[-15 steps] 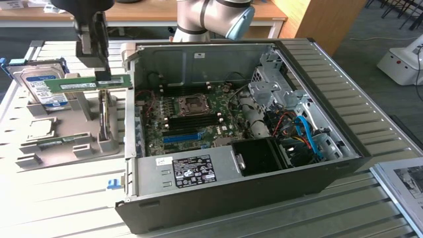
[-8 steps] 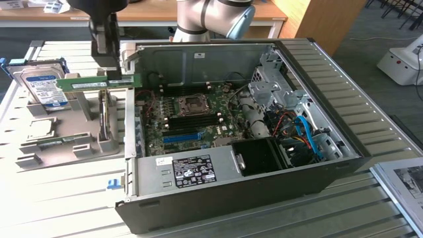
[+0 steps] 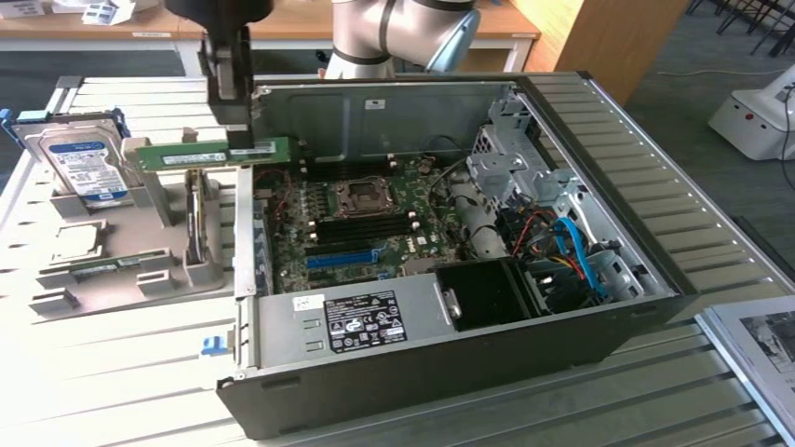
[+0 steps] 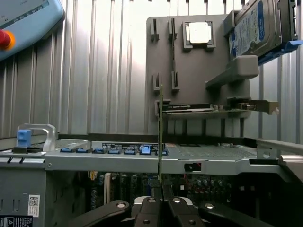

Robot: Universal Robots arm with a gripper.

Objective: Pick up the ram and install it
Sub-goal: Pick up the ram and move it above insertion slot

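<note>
The ram (image 3: 199, 155) hangs in the air, pinched between the jaws, which are pressed against its two flat faces. It lies level on its long edge, and the jaws grip it off-centre, so the longer part juts out toward the exterior view's left. In the wrist view the ram (image 4: 161, 137) shows edge-on as a thin line rising straight out from between the jaws.

Directly below the jaws is the side wall of the open computer case (image 3: 621, 186). The motherboard (image 3: 360, 223) and its blue slot strip (image 3: 342, 258) lie lower down, to the exterior view's right of the jaws and well apart from the ram. To the other side of the jaws stands a grey holder (image 3: 186, 270), with a hard drive (image 3: 81, 163) propped upright in it. Both case and holder rest on the slatted bench (image 3: 125, 372). The arm (image 3: 385, 37) rises behind the case, above the jaws.
</note>
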